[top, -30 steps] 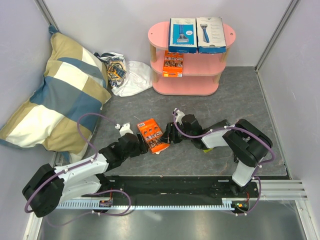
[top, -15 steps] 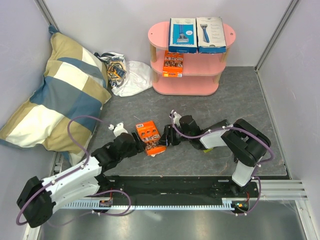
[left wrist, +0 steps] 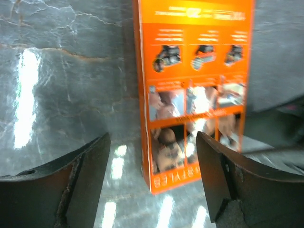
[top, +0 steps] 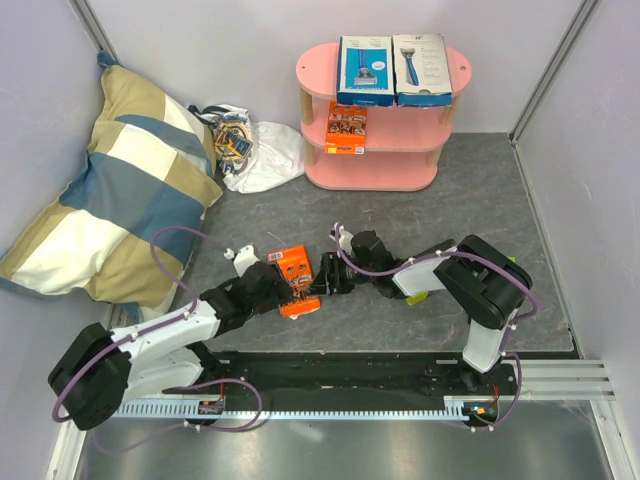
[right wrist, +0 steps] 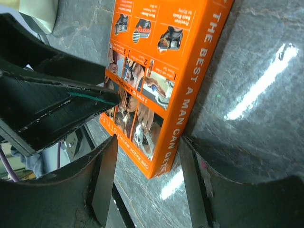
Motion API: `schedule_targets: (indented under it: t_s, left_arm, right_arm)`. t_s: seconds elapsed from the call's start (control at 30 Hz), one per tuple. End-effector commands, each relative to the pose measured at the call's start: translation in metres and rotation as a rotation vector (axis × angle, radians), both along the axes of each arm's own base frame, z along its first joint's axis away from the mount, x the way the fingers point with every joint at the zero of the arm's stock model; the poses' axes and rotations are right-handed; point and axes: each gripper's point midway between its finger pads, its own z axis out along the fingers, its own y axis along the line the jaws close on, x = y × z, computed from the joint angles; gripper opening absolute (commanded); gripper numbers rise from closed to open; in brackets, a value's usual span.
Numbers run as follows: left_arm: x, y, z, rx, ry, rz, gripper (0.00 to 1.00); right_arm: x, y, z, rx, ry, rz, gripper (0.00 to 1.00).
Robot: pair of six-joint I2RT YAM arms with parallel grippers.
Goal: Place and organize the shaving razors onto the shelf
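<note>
Left end effector (left wrist: 151, 140), jaws parted, faces right end effector (right wrist: 148, 141) low.

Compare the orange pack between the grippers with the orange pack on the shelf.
Place: the near orange pack sits on the grey table, with the left gripper and right gripper flanking it; the far orange pack lies on the pink shelf's middle board. Angle: the near one is skewed; the far one lies square. Both are orange.

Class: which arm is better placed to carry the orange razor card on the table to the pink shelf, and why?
Right, probably. The right gripper and left gripper both sit open at the orange card, but the pink shelf stands nearer the right arm; the left arm is bent.
</note>
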Motion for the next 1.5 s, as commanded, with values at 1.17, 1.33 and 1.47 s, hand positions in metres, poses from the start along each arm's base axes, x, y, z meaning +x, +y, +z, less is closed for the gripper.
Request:
schedule_targets:
  t_s: [1.17,1.33,1.47]
  left_arm:
    - [0.044,-0.067,0.075,-0.361,-0.303,-0.180,0.02]
    - [0.040,-0.068,0.081,-0.410,-0.312,-0.172,0.02]
    - [0.038,-0.067,0.094,-0.464,-0.353,-0.165,0.02]
  right_arm:
    - [0.027,-0.042,-0.012,0.025,0.090,-0.234,0.62]
    - [0.020,-0.047,0.005,0.204,0.111,-0.241,0.63]
    - [0.022,-0.046,0.030,0.354,0.102,-0.239,0.64]
